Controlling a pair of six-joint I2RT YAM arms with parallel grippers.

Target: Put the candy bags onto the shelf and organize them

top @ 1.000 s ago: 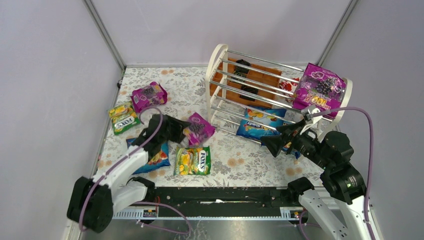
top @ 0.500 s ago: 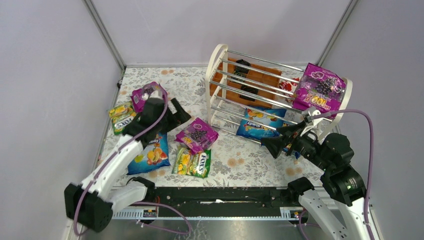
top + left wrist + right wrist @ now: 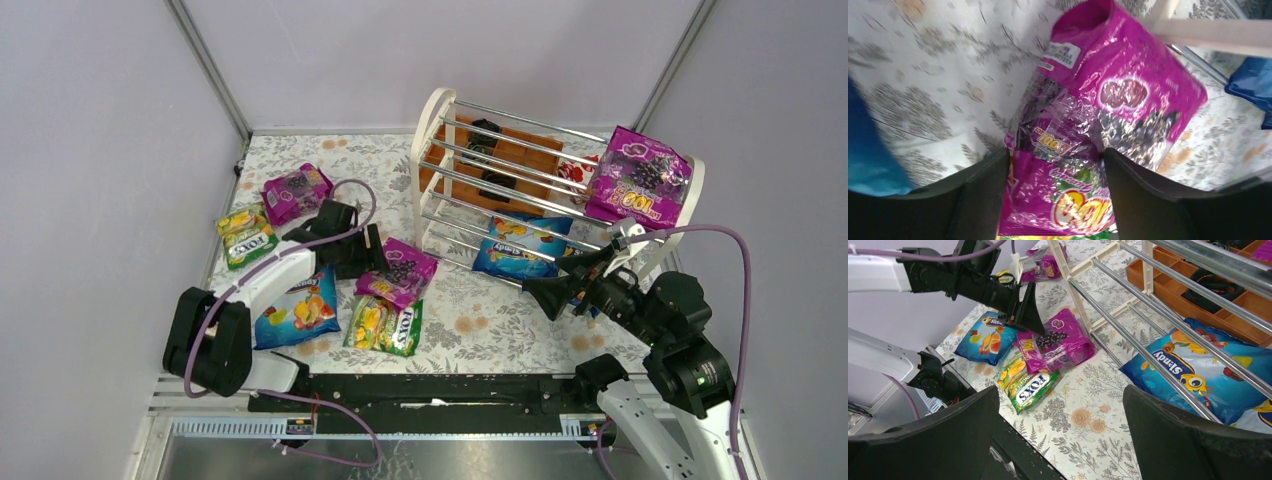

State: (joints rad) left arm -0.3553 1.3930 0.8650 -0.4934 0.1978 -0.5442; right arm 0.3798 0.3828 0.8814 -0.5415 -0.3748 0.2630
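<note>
Candy bags lie in two places: most on the flowered table [image 3: 470, 322] in the left half of the top view, the rest on the shelf [image 3: 428, 140] at upper right. The coming move turns on the centre magenta bag [image 3: 402, 270], which rests partly on a green-yellow bag [image 3: 388, 325] just left of the shelf's foot. The left gripper [image 3: 372, 252] stands at this bag's left edge and is by far the nearer arm. In the left wrist view its fingers [image 3: 980, 200] spread either side of the bag's near end. The bag's long axis runs up the frame away from the wrist, so a close would pinch across its width. The jaws look open and nothing is lifted; whether the pads touch the foil I cannot tell. The right gripper [image 3: 548, 292], at lower right, is wide open and empty. It hovers before the shelf's bottom tier, near the shelf blue bag [image 3: 520, 245] and well apart from the centre one. Counted, there are three magenta, adding the upper-left magenta bag [image 3: 297, 192] and the shelf-top magenta bag [image 3: 640, 185]. There are two green-yellow with the far-left green-yellow bag [image 3: 245, 236], and two blue with the table blue bag [image 3: 298, 310]. A blue scrap behind the right gripper may be a third
</note>
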